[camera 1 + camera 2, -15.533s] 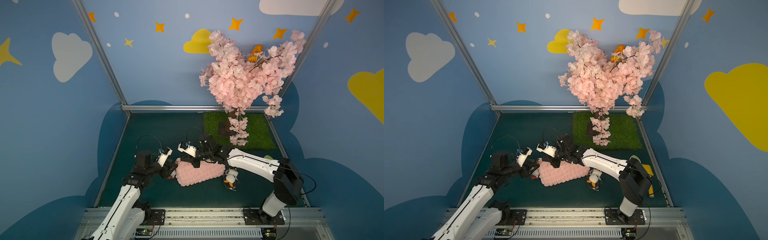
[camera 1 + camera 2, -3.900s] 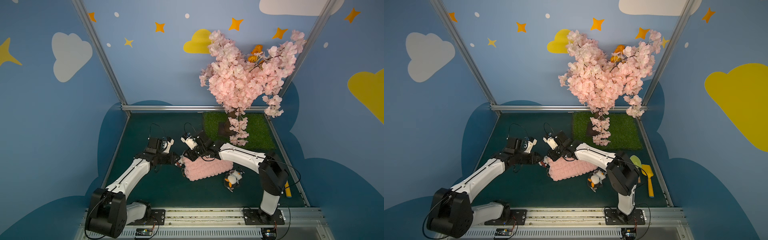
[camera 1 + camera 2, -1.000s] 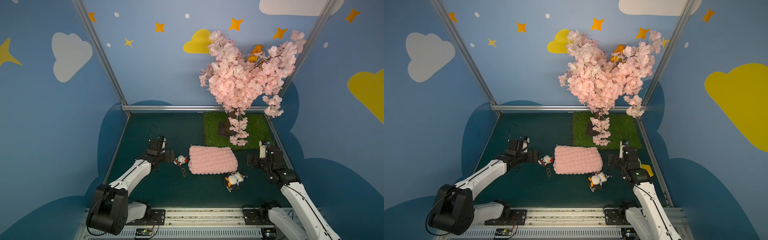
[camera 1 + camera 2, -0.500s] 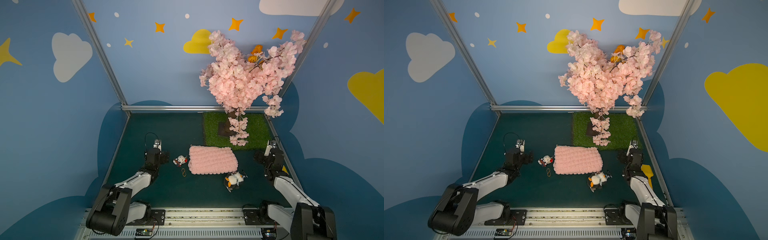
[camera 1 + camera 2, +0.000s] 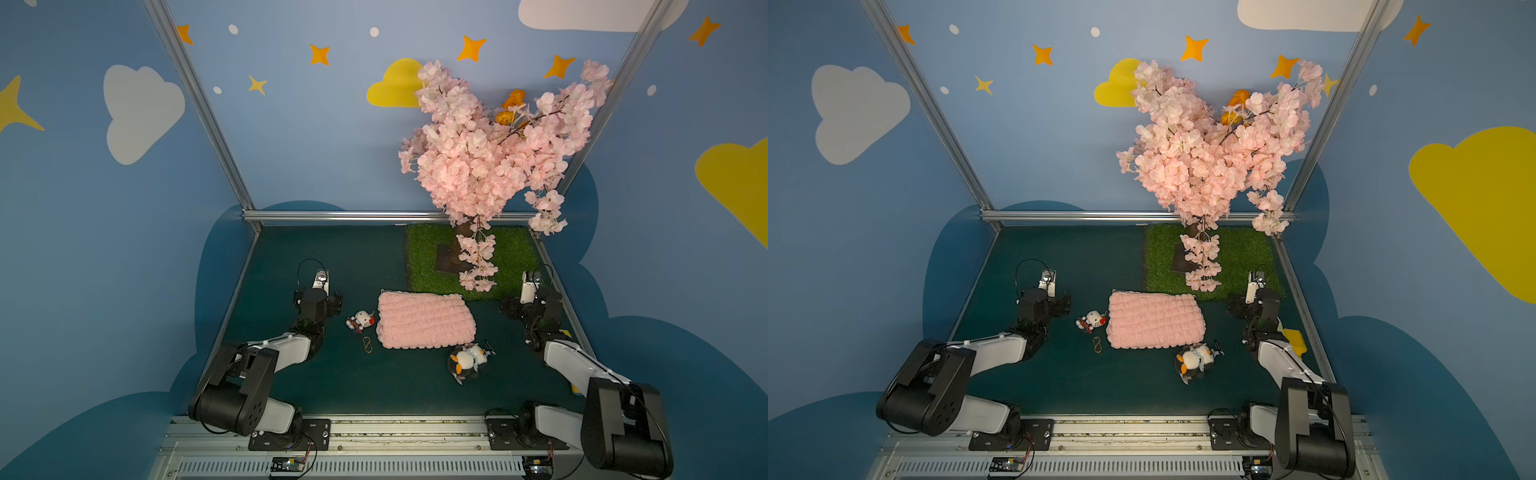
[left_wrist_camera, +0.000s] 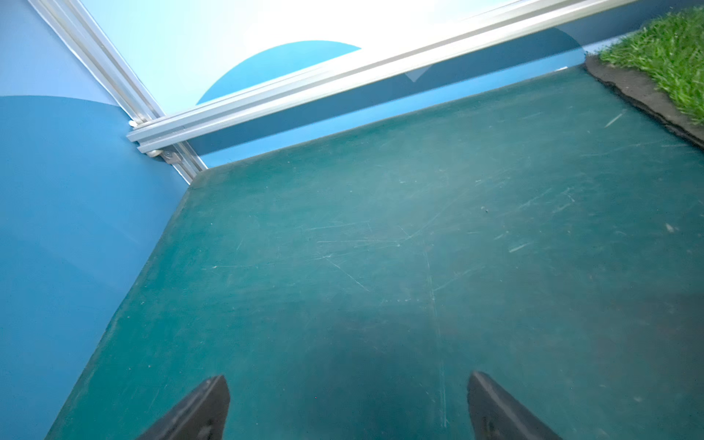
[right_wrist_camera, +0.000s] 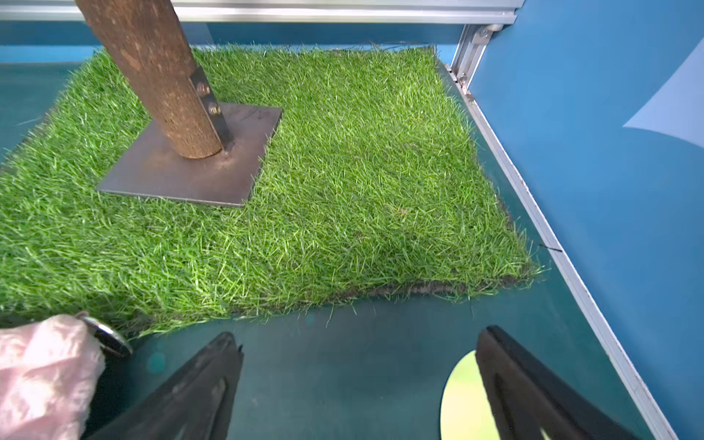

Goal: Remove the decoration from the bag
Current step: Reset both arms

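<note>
The bag [image 5: 426, 320], a soft pink rectangular pouch of puffy, bubble-textured knit, lies flat in the middle of the dark green worktop [image 5: 332, 257], its far edge just short of the green artificial-grass mat [image 5: 511, 257].

A few seconds ago both arms were crowded over its left end. Now they are folded back to the sides, well apart from it. The left gripper [image 6: 348, 381] stands wide with only bare worktop between its jaws, and the right gripper [image 7: 360, 331] is equally wide and empty, facing the grass mat.

Left behind just beside the bag's left end is a small white cat plush charm with a red bow [image 5: 361, 321], and near it lies a loose gold carabiner clip [image 5: 367, 345], apart from both. That reads as the decoration being off and the task being done, or very nearly so.

A small black-and-white penguin plush with an orange beak [image 5: 465, 363] sits at the bag's near right corner (whether it is attached I cannot tell). In the right wrist view a metal ring [image 7: 103, 337] hangs bare at a corner of the bag.

No brand or label is readable. There is a faint scrawl on the brown metal base plate [image 7: 171, 167] under the tree trunk, too faint to make out.
</note>
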{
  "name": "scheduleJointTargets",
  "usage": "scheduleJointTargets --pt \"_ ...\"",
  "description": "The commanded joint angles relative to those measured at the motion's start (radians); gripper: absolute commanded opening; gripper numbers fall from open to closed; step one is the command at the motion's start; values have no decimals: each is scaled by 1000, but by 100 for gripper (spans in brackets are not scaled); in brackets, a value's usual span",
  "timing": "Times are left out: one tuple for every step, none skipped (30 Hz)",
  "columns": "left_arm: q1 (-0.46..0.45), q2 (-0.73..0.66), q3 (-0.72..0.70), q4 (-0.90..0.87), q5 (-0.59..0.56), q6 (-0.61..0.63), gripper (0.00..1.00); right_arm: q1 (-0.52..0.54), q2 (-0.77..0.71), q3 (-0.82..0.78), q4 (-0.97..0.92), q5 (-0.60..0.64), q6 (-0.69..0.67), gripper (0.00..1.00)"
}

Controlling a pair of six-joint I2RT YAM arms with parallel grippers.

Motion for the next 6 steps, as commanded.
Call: scheduleJointTargets --pt "0 12 1 55 -32 12 100 -1 4 2 32 -8 -6 98" --pt "2 12 2 55 -25 11 100 0 3 2 32 -5 -5 98" --pt "4 12 2 56 -21 10 100 -1 3 2 30 -4 -5 98" --pt "6 12 1 56 -14 10 100 -1 4 6 25 -3 -4 98" --pt "8 13 2 56 -5 12 100 -1 5 10 20 -2 -4 98" --pt "8 10 -1 58 9 16 100 -1 6 12 18 3 -2 98"
